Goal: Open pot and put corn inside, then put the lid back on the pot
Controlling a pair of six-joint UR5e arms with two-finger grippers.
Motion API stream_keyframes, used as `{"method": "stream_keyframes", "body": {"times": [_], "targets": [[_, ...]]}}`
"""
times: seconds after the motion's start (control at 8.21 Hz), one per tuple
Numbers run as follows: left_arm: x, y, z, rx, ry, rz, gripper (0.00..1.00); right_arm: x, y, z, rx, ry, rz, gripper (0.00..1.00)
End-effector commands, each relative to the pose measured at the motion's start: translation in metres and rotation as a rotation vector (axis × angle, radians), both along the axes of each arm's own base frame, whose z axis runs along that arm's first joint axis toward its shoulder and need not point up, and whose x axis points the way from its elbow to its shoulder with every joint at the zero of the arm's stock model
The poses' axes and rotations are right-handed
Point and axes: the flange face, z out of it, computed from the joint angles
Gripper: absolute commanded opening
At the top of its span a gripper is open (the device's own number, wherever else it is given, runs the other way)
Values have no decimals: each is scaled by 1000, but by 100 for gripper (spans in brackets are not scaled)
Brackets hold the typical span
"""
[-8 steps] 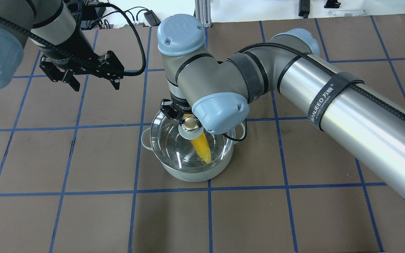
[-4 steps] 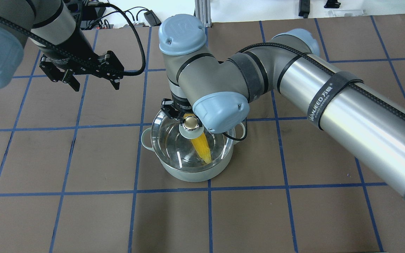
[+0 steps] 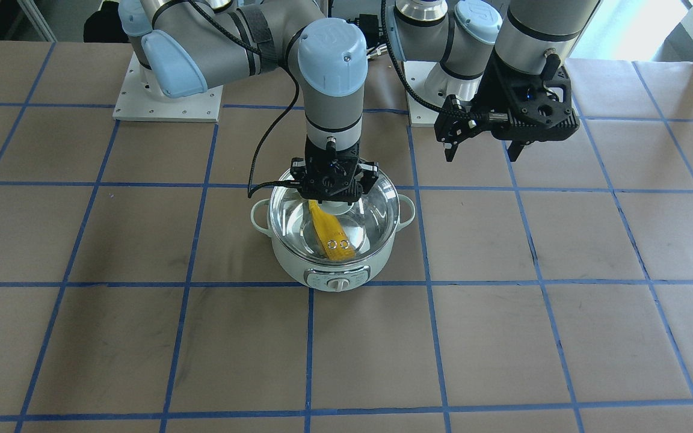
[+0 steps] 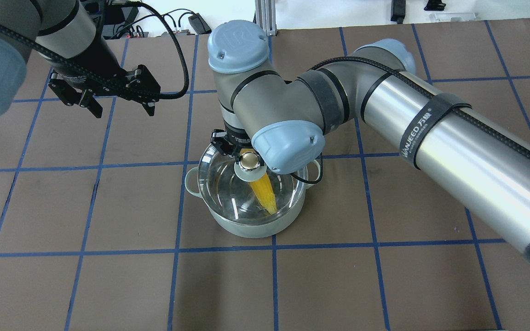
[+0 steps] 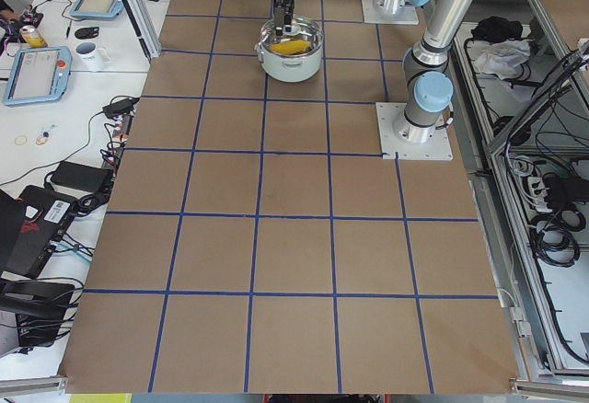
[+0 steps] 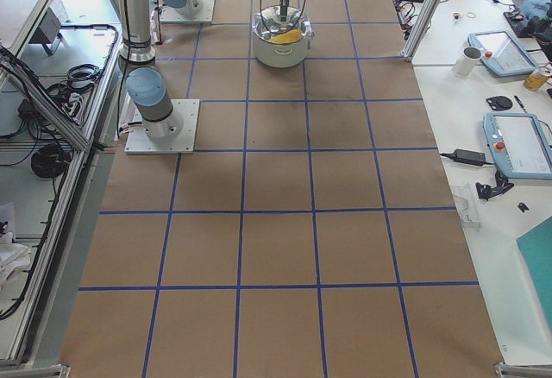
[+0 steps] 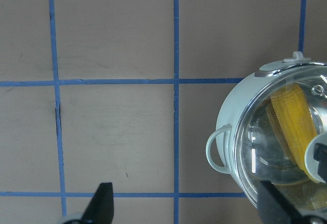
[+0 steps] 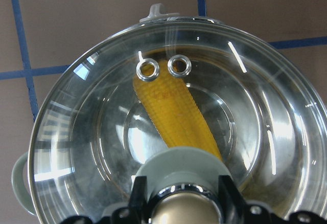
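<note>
Corn [image 4: 266,195] is in the pot [image 3: 298,270], lying from under the knob twd 5 o'clock in overhead view. Glass lid [image 8: 245,132] sits on the pot, looks seated & level. R gripper [image 8: 181,206] pinches the lid's knob, fingers tight either side. L gripper [image 4: 121,106] hangs wide apart, empty, ~10 o'clock of pot, well clear. Judgement: open, load, re-lid look done; only let-go & pull-back left.
</note>
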Motion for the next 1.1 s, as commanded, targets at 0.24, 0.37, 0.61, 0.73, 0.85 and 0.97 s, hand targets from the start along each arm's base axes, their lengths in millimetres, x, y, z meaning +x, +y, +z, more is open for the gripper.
{"method": "stream_keyframes", "body": {"times": [0.24,0.37,0.61,0.73,0.85,0.97], "targets": [[0,10,8,4,-7,-3,100,1,-2,-4,3,4,-1,75],[0,10,9,3,-7,-1,100,1,-2,-3,1,4,1,100],[1,7,6,5,-3,0,100,-1,-6,12,-23,-12,-1,100],[0,8,6,5,-7,-1,100,-15,-20,27,-45,-23,10,100],[-1,7,4,9,-4,-3,100,-47,-35,47,-62,-29,63,100],[-2,6,3,8,-3,-4,100,-92,-44,72,-52,-27,114,100]]}}
